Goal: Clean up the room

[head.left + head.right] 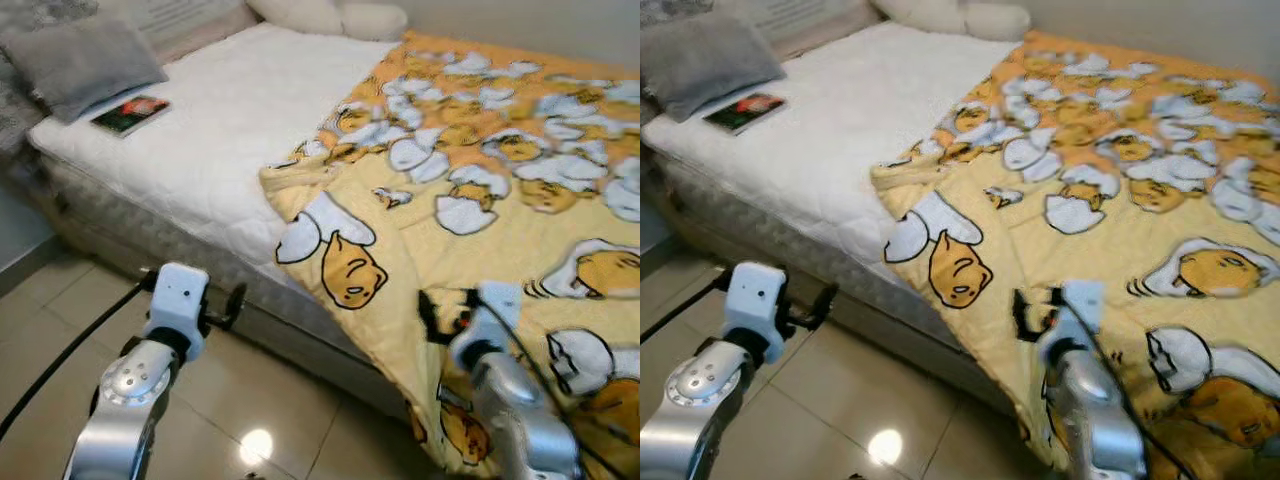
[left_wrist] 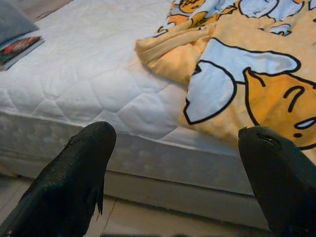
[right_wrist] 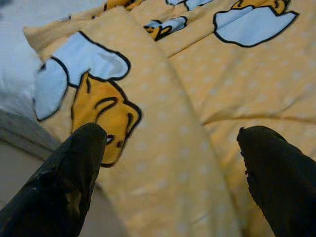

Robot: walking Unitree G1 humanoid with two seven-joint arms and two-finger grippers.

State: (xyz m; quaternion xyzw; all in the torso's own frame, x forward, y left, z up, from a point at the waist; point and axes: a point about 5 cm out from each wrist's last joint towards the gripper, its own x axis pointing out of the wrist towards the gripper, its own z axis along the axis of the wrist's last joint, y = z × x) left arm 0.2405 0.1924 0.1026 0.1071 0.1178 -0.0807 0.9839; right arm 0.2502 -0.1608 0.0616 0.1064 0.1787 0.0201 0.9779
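Observation:
A yellow blanket (image 1: pixel 500 180) printed with cartoon egg figures covers the right half of the bed and hangs over its near side. Its left edge (image 2: pixel 170 52) is bunched on the white quilted mattress (image 1: pixel 220 140). My right gripper (image 3: pixel 170 163) is open just above the hanging part of the blanket, holding nothing. My left gripper (image 2: pixel 173 168) is open too, high above the floor and facing the mattress side, apart from the blanket's corner.
A book (image 1: pixel 130 113) lies at the far left of the mattress beside a grey pillow (image 1: pixel 80 60). White pillows (image 1: pixel 335 15) sit at the head. Beige floor tiles (image 1: pixel 260 400) run along the bed's near side.

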